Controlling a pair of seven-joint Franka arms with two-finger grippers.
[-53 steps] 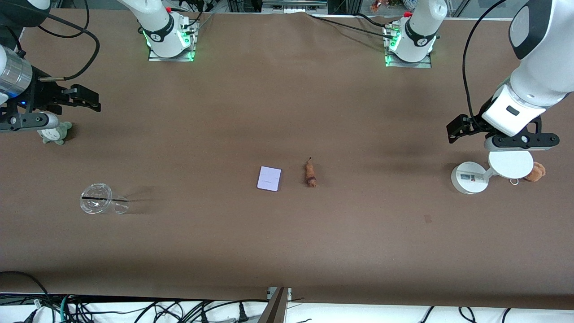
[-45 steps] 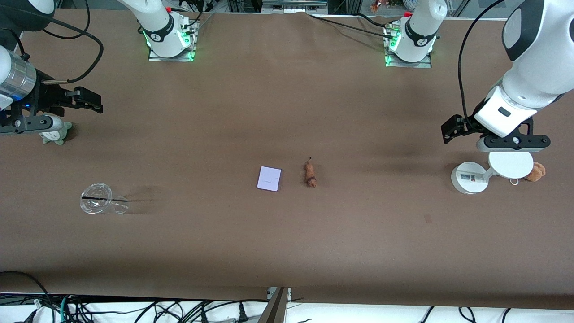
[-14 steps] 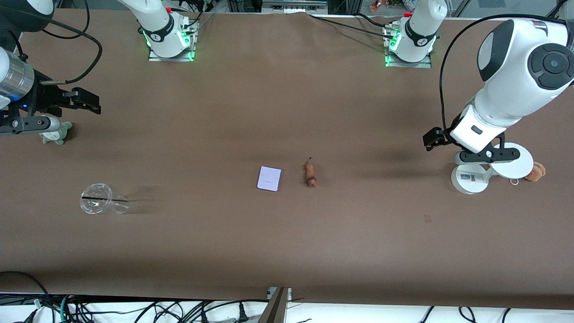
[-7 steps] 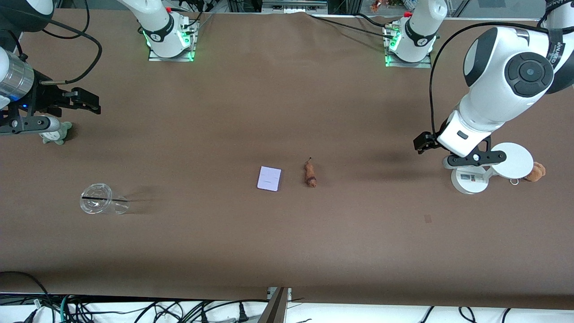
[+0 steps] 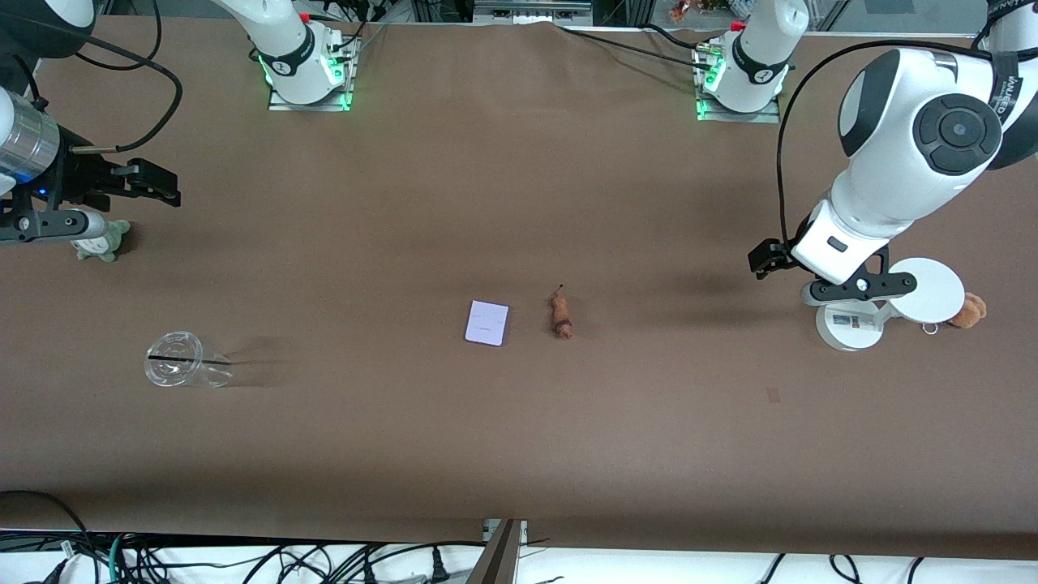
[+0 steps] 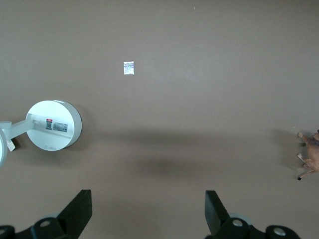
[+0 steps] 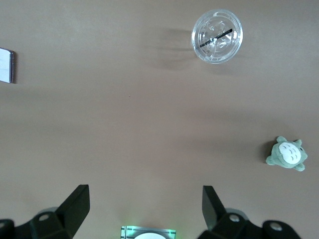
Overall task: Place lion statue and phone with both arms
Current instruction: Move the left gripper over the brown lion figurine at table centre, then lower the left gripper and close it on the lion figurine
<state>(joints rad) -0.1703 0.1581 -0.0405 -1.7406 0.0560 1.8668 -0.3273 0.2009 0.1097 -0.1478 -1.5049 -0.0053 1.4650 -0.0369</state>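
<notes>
The lion statue (image 5: 560, 315), a tiny orange-brown figurine, lies near the table's middle. The pale lavender phone (image 5: 487, 323) lies flat beside it, toward the right arm's end. My left gripper (image 5: 858, 286) hangs open and empty over bare table next to the white stand, well apart from the lion. The left wrist view shows its spread fingers (image 6: 148, 211) and the lion (image 6: 311, 157) at the frame's edge. My right gripper (image 5: 45, 225) is open and empty over bare table beside the grey-green plush. Its wrist view (image 7: 145, 206) shows the phone (image 7: 6, 65) at the edge.
A white round-based stand (image 5: 850, 321) and a brown plush (image 5: 969, 311) sit at the left arm's end. A grey-green plush (image 5: 101, 241) and a clear upright cup are at the right arm's end. A small mark (image 5: 773, 395) is on the cloth.
My left arm has swung from above the white stand toward the table's middle and come lower; it has hardly moved in the last half second. The right arm has stayed almost still.
</notes>
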